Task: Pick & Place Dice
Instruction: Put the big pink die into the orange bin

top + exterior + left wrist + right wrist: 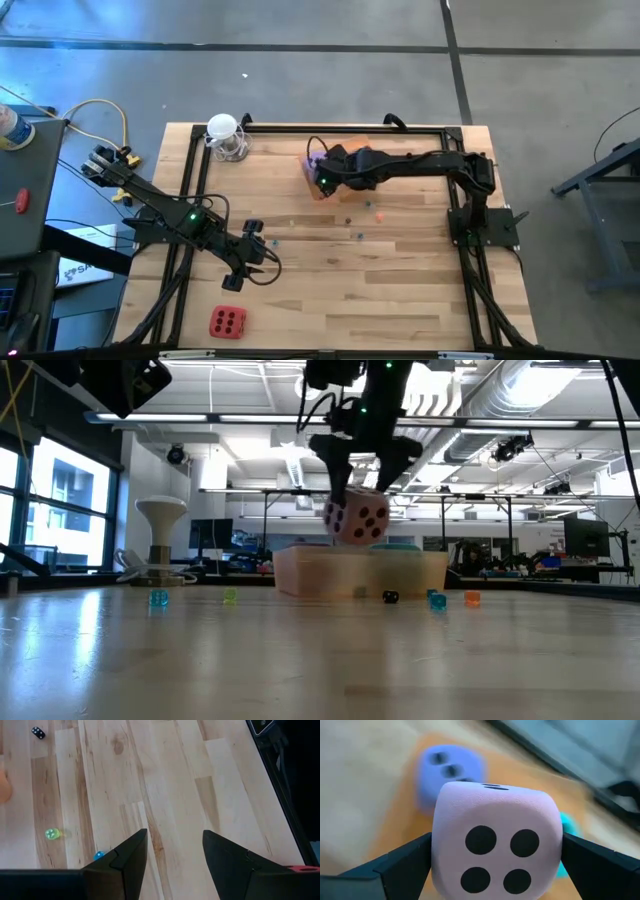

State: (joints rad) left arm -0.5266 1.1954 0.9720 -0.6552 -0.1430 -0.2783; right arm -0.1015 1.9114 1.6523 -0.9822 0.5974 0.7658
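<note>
My right gripper (362, 480) is shut on a pink die (492, 855) with dark pips, held just above a shallow orange-tinted tray (360, 572) at the table's far middle. A purple die (451, 770) and a teal die (566, 827) lie in that tray. A red die (228, 322) rests flat on the wood near the front left. My left gripper (262, 268) hangs open above bare wood right of the red die, nothing between its fingers (130, 857). My right gripper pinches the pink die by two opposite side faces (439, 857), one finger on each. The fingers come slanting down from the table's right side. The die is lifted clear, its four-pip face toward the wrist camera, hanging over the tray.
Tiny coloured beads (158, 598) and a small black die (390, 596) are scattered over the middle of the table. A white stand (225, 135) sits at the back left. Black frame rails (190, 200) run along the table's sides. Open wood lies at the front right.
</note>
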